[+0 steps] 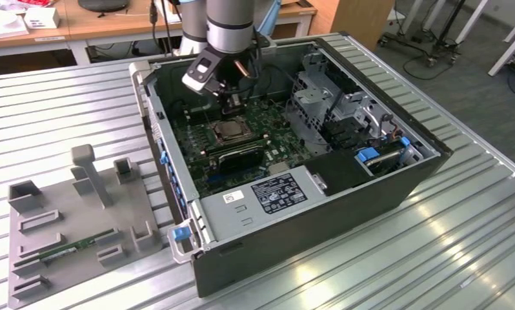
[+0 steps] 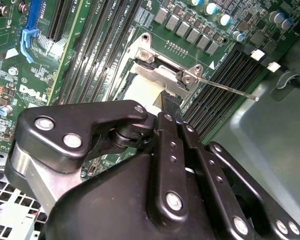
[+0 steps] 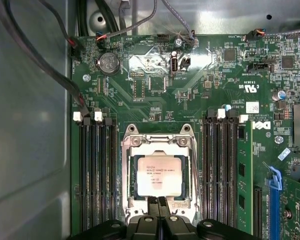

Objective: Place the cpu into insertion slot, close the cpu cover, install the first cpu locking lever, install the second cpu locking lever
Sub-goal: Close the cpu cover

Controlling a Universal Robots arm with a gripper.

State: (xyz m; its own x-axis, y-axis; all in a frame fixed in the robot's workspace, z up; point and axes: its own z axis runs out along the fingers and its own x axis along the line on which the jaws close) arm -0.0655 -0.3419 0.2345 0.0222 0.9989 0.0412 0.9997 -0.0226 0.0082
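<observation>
Seated flat in the slot at the middle of the board: cpu, framed by the shut cover. At the cover's edge, fingers pressed together: gripper. Jutting free off one cover corner: lever.

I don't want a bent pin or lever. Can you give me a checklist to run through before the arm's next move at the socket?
1. The cpu lies flat and square in the insertion slot: ok.
2. The cpu cover is down and frames the chip: ok, judging by the first wrist view.
3. One locking lever latched: not ok. In the second wrist view its thin rod sticks out free from the socket corner.
4. The other lever latched: cannot tell.
5. The gripper is shut at the cover's edge, with nothing seen between its fingers: ok.
</observation>
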